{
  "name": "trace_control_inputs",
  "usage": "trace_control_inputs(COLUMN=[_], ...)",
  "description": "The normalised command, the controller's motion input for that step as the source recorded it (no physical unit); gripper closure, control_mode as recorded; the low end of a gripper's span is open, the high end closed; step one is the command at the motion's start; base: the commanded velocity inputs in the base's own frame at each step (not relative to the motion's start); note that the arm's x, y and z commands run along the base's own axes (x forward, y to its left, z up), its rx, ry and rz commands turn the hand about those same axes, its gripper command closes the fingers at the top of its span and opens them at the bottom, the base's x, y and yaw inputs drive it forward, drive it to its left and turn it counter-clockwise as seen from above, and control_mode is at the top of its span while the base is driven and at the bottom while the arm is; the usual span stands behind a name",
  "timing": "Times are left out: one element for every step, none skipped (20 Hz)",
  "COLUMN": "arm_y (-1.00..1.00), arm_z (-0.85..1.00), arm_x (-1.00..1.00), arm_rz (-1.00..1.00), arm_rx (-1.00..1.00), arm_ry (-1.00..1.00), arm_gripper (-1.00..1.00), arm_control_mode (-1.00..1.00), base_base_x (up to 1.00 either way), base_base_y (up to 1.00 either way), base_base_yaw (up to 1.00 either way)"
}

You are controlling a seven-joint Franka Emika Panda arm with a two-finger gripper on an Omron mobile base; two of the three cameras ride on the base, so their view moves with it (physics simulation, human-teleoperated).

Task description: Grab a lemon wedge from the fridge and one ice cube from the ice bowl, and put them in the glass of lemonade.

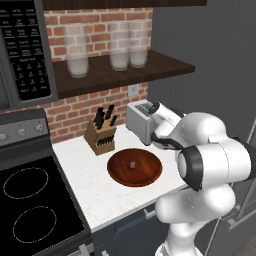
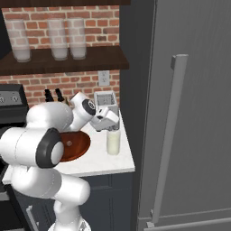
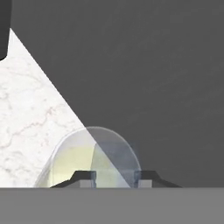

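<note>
Jaws closed on ice cube above glass of lemonade (image 3: pixel 94 155)

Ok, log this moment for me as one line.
gripper: above glass of lemonade, holding ice cube | ice cube: in gripper | fridge: shut | lemon wedge: not seen

Gripper (image 2: pixel 109 127) hovered just above glass of lemonade (image 2: pixel 113 142) on counter (image 2: pixel 101 163); fridge (image 2: pixel 189 113) door closed; ice bowl (image 2: pixel 74 146) partly behind arm.
</note>
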Motion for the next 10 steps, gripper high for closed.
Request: trace_control_inputs(arm_y=[0.0,0.0,0.0,0.0,0.0,0.0,0.0,0.0,-0.16,-0.2], arm_z=[-0.1,-0.06,-0.03,0.0,0.0,0.0,0.0,0.0,0.0,0.0], arm_x=[-0.01,-0.19,-0.28,-0.39,-0.44,-0.46,-0.44,-0.41,-0.42,-0.31], arm_rz=[0.0,0.0,0.0,0.0,0.0,0.0,0.0,0.0,0.0,0.0], arm_rx=[0.0,0.0,0.0,0.0,0.0,0.0,0.0,0.0,0.0,0.0], arm_ry=[0.0,0.0,0.0,0.0,0.0,0.0,0.0,0.0,-0.01,-0.01], arm_gripper=[1.0,1.0,1.0,1.0,1.0,-1.0,-1.0,-1.0,-1.0,-1.0], arm_control_mode=[-1.0,-1.0,-1.0,-1.0,-1.0,-1.0,-1.0,-1.0,-1.0,-1.0], base_base_x=[0.0,0.0,0.0,0.0,0.0,0.0,0.0,0.0,0.0,0.0], base_base_y=[0.0,0.0,0.0,0.0,0.0,0.0,0.0,0.0,0.0,0.0], base_base_yaw=[0.0,0.0,0.0,0.0,0.0,0.0,0.0,0.0,0.0,0.0])
